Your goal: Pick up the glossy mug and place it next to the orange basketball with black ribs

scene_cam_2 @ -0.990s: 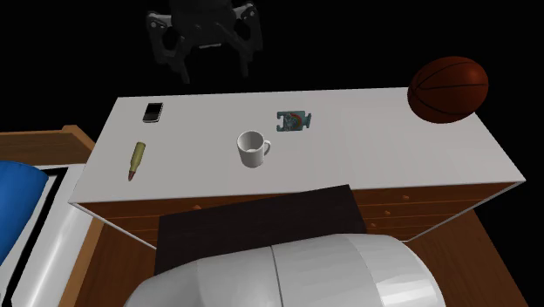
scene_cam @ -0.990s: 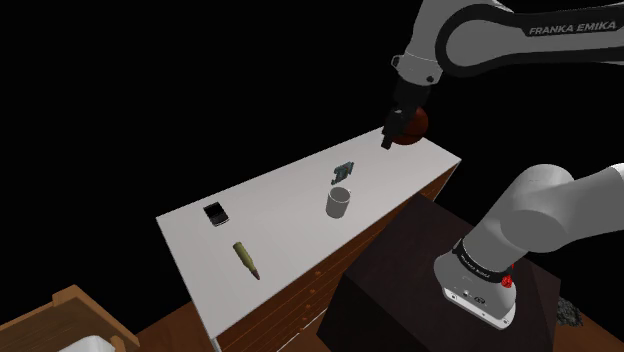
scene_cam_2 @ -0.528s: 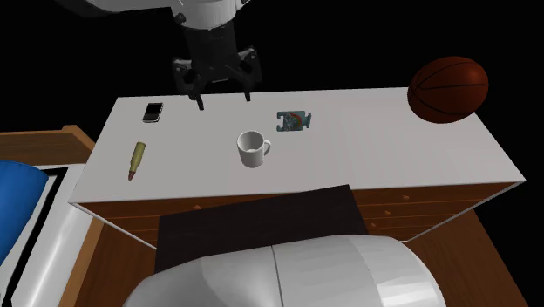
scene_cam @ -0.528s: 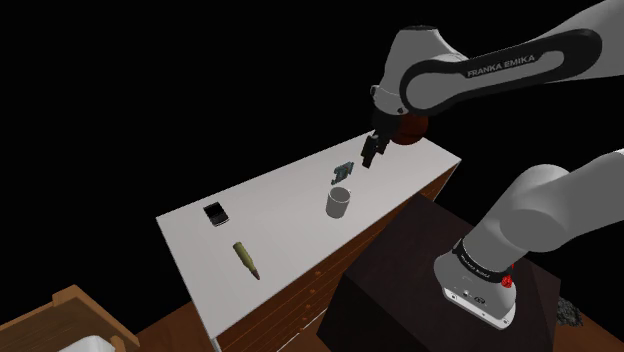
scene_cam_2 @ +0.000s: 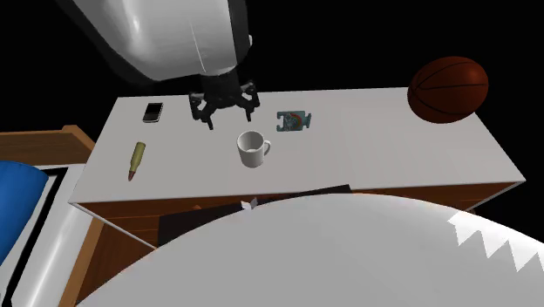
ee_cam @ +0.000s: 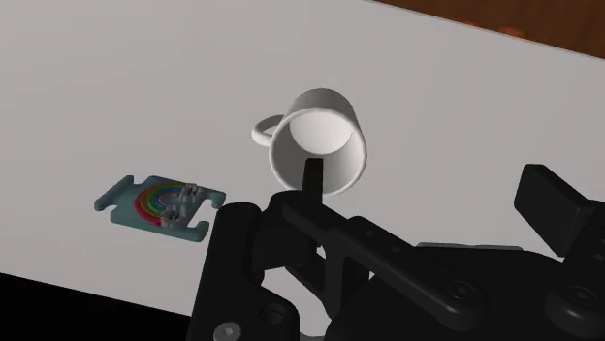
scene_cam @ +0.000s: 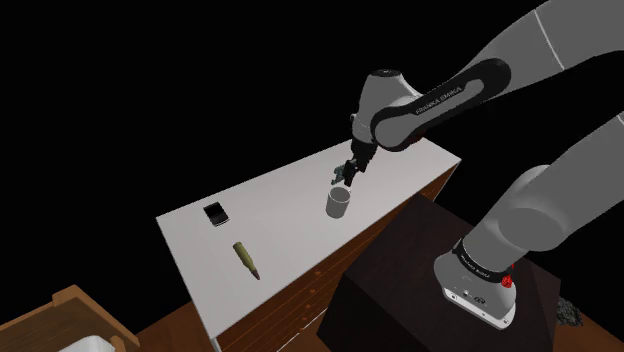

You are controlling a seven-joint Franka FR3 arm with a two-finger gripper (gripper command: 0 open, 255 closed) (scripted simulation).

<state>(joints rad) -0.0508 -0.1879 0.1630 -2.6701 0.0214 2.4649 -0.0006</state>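
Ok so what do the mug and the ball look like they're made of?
The mug is plain white and smooth with soft, even shading. It may be glazed ceramic, but the look leaves that open. The ball is dark orange-brown with thin black ribs and a dull surface. That suggests rubber or leather, and I cannot tell which.

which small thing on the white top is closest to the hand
The white mug: the open hand hangs just above it. The rainbow card lies off to one side; phone and bullet sit farther away.
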